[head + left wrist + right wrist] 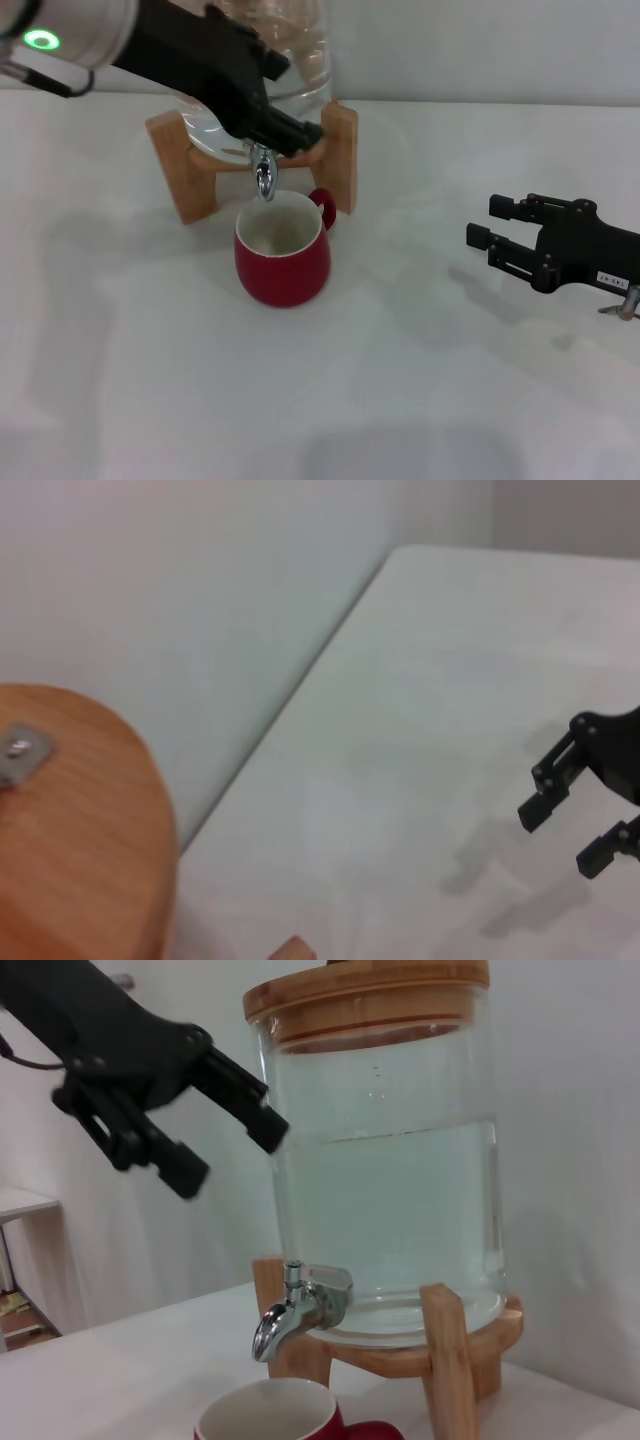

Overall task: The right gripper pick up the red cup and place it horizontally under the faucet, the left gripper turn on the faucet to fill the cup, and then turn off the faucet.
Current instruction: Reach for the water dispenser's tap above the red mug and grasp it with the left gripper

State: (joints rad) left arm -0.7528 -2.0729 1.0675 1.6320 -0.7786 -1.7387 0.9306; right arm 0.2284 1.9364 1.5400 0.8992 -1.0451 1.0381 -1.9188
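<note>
- While the red cup [283, 258] stands upright on the white desk [150, 360] at centre frame of the head view, its off-white inside faces up and its loop handle points toward the upper right.
- The faucet [263, 178], a chrome tap on the clear water jug [385, 1180], hangs directly above the cup's far rim; in the right wrist view its spout curves down over the cup [270, 1422] at the lower edge of the frame.
- The jug, holding water and capped by a wooden lid [365, 995], sits on a wooden stand [190, 165] at upper centre of the head view.
- The left pincer [290, 128] reaches in from the upper left of the head view, over the stand and above the faucet; in the right wrist view its fingers [245, 1110] are spread apart and hang in the air above and to the left of the tap, clear of the lever.
- The right pincer [482, 228] lies at the right edge of the head view, well apart from the cup, fingers apart and holding nothing; the left wrist view shows it [565, 830] at lower right.
</note>
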